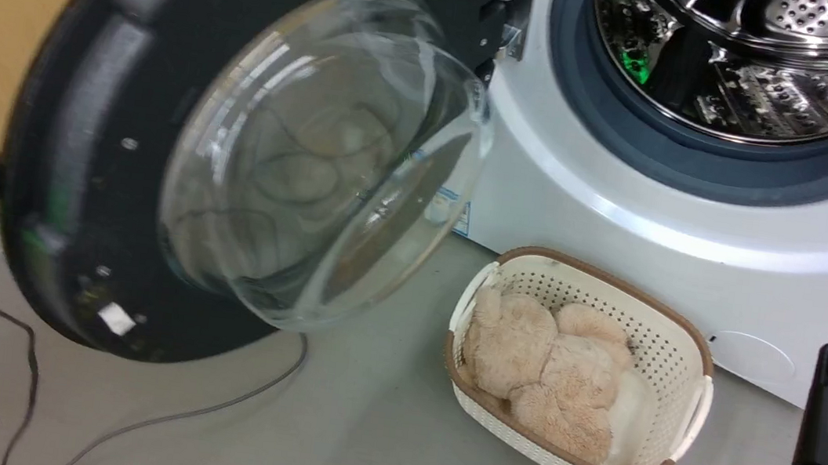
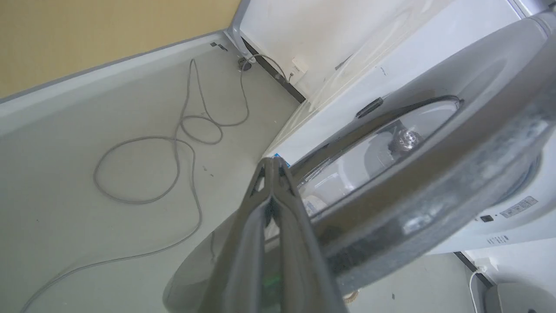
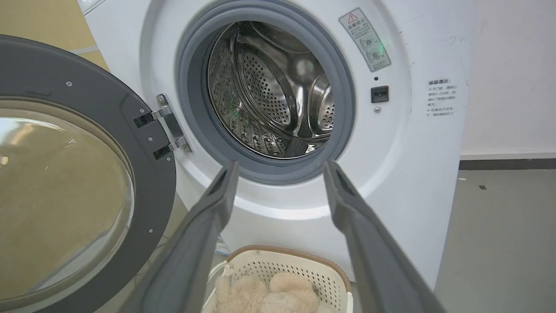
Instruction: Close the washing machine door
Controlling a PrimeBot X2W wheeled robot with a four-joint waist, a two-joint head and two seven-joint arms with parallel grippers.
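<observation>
The washing machine door (image 1: pixel 249 157) is wide open, swung out on its hinge to the left of the washing machine (image 1: pixel 621 218), its glass bowl bulging toward the head camera. The steel drum (image 1: pixel 751 61) is exposed. The left gripper (image 2: pixel 273 163) has its fingers pressed together and empty, just beside the door's outer face; I cannot tell whether they touch it. The right gripper (image 3: pixel 281 171) has its fingers spread and empty, pointing at the drum opening. Below it, a cream basket (image 1: pixel 672 351) with a beige plush toy (image 1: pixel 540 366) sits on the floor near the machine's front.

Grey floor (image 2: pixel 65 195) meets tan wall (image 2: pixel 87 34); loose cable (image 2: pixel 176 143) lies looped.
</observation>
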